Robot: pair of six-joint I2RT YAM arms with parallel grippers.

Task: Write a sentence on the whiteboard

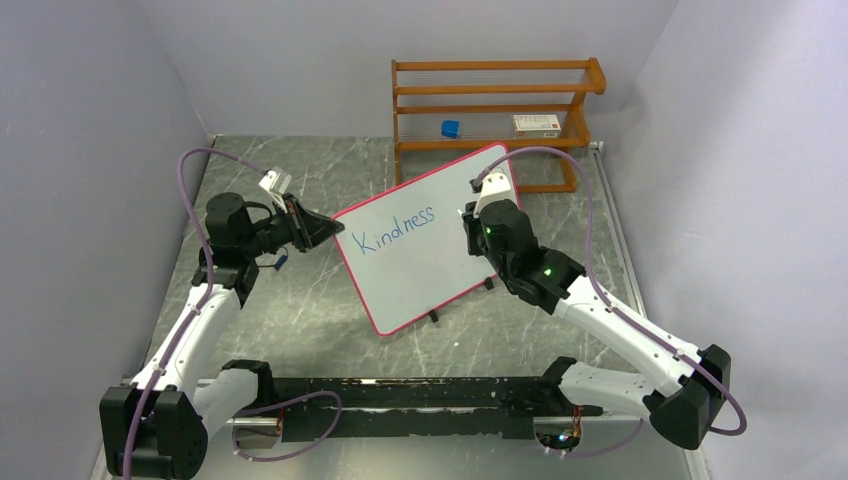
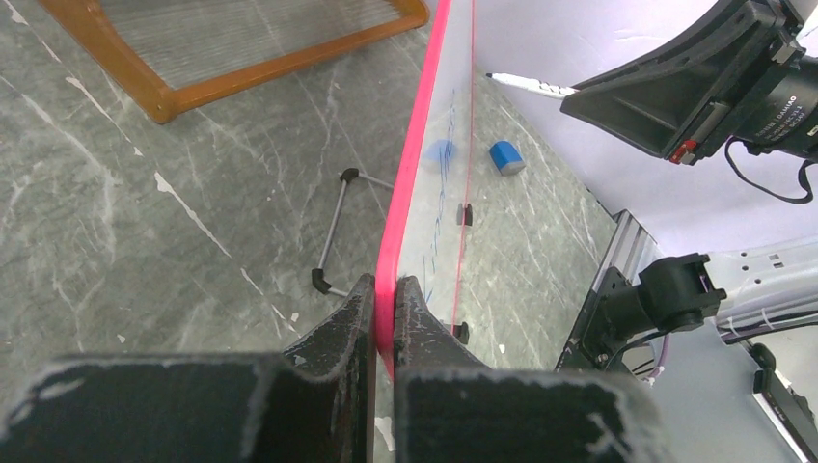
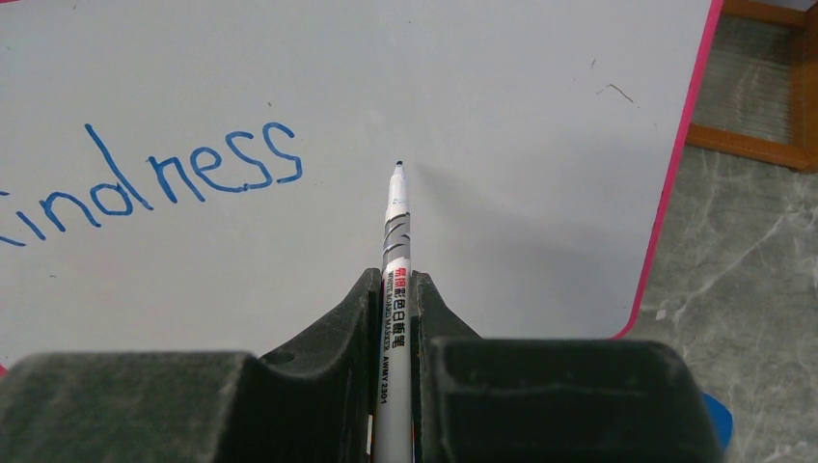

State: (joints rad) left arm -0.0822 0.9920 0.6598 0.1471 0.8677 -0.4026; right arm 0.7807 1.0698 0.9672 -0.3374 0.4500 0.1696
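The whiteboard (image 1: 420,275), white with a red-pink rim, stands tilted mid-table. Of the sentence, one blue word, "Kindness" (image 1: 398,228), is written near its top. My left gripper (image 1: 333,232) is shut on the board's left edge; in the left wrist view the rim (image 2: 410,174) runs between the left gripper's (image 2: 386,299) jaws. My right gripper (image 1: 470,215) is shut on a white marker (image 3: 395,251). In the right wrist view the marker's tip sits close over the whiteboard (image 3: 531,116), just right of the word (image 3: 193,174). I cannot tell whether the tip touches.
A wooden rack (image 1: 495,110) stands behind the board, with a blue object (image 1: 451,128) and a white box (image 1: 536,124) on a shelf. The board's wire stand (image 2: 333,241) rests on the marble table. A small blue object (image 2: 506,156) lies under the right arm.
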